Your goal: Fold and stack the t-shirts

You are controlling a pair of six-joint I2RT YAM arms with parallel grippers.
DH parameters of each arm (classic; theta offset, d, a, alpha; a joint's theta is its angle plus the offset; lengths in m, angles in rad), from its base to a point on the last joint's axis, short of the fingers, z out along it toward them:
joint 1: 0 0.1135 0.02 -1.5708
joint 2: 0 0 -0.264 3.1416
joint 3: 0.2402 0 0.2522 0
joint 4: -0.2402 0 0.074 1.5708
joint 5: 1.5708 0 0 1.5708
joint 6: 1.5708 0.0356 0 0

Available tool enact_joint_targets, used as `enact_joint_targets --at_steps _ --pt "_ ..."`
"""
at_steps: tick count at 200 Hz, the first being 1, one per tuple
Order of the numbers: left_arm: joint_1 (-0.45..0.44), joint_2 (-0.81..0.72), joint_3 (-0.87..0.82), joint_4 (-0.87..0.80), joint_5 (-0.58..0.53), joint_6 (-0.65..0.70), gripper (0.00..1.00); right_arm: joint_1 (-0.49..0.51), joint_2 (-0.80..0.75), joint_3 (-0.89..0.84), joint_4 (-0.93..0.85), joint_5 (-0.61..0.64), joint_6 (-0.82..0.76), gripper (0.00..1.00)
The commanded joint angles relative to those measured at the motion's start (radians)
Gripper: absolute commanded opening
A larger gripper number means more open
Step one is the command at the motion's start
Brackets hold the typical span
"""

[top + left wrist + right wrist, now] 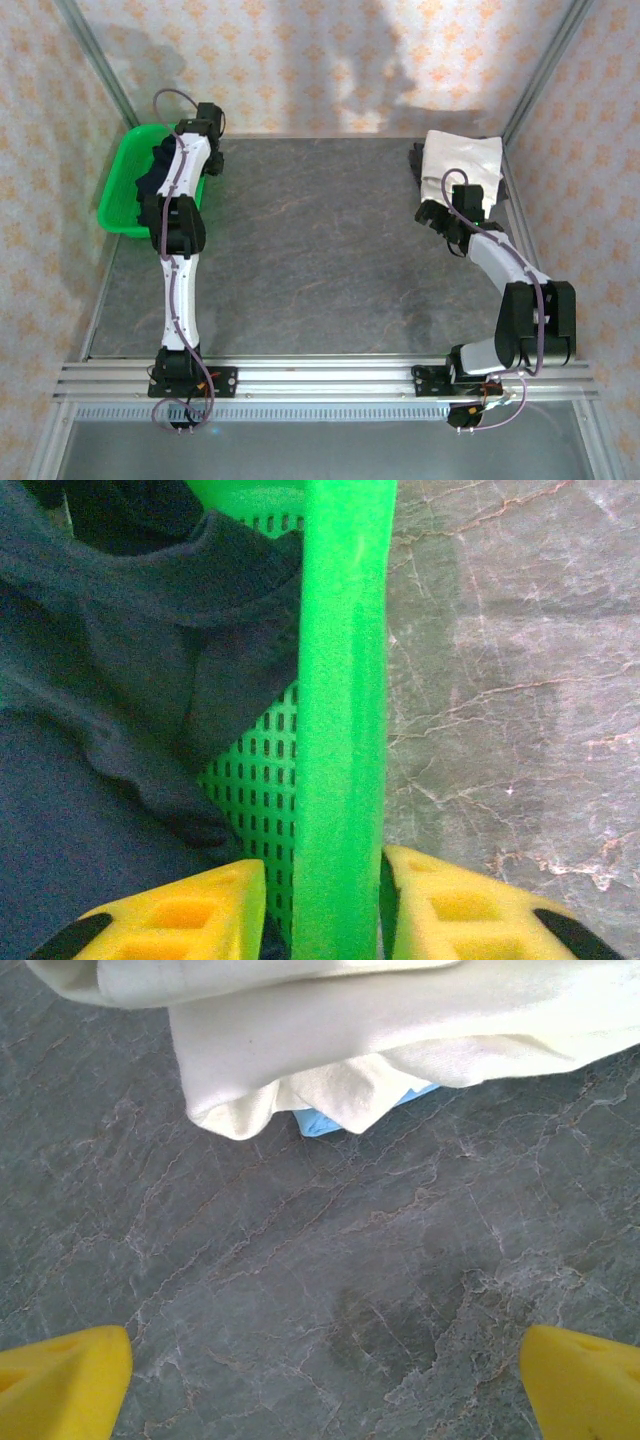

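Observation:
A dark navy t-shirt (110, 680) lies crumpled inside the green mesh basket (340, 680) at the table's far left (120, 190). My left gripper (325, 875) straddles the basket's right rim: one yellow finger inside by the mesh wall, the other outside over the table, each with a small gap to the rim. The white t-shirt (460, 160) sits as a folded bundle in the far right corner. My right gripper (325, 1360) hangs wide open over bare table just short of the white t-shirt's (400, 1020) near edge, with nothing between its fingers.
A bit of light blue cloth (320, 1122) peeks from under the white bundle. Metal frame posts and patterned walls close in the table (320, 250) on three sides. A rail (320, 375) runs along the near edge.

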Motion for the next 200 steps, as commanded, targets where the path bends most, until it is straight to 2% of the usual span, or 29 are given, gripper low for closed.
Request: enact_joint_targets --at_steps 1,19,27,38,54,75,116,155,184,200 --pt "-0.004 -0.056 0.03 -0.035 0.05 -0.016 0.45 -0.004 -0.002 0.032 -0.034 0.027 -0.009 0.99" --pt "-0.005 -0.132 0.007 -0.047 0.068 -0.042 0.51 -0.003 -0.011 0.037 -0.04 0.024 -0.01 0.99" --pt "-0.004 -0.182 -0.029 -0.038 0.065 -0.056 0.57 -0.003 -0.018 0.038 -0.042 0.021 -0.009 0.99" --pt "-0.001 -0.27 -0.117 0.003 0.041 -0.086 0.68 -0.004 -0.026 0.038 -0.042 0.013 -0.005 0.99" --pt "0.022 -0.388 -0.281 0.094 0.003 -0.136 0.78 -0.003 -0.036 0.034 -0.039 -0.005 0.002 0.99" --pt "0.092 -0.462 -0.418 0.166 0.016 -0.214 0.85 0.001 -0.047 0.029 -0.038 -0.037 0.001 0.99" --pt "0.212 -0.338 -0.4 0.106 0.086 -0.298 0.83 0.032 -0.08 0.021 -0.033 -0.094 -0.005 1.0" --pt "0.238 -0.245 -0.389 0.107 0.149 -0.321 0.84 0.06 -0.093 0.014 -0.033 -0.138 -0.017 0.93" --pt "0.238 -0.199 -0.353 0.08 0.233 -0.33 0.73 0.061 -0.099 0.011 -0.043 -0.139 -0.024 0.91" --pt "0.238 -0.198 -0.351 0.076 0.272 -0.329 0.6 0.061 -0.107 0.011 -0.05 -0.136 -0.027 0.91"
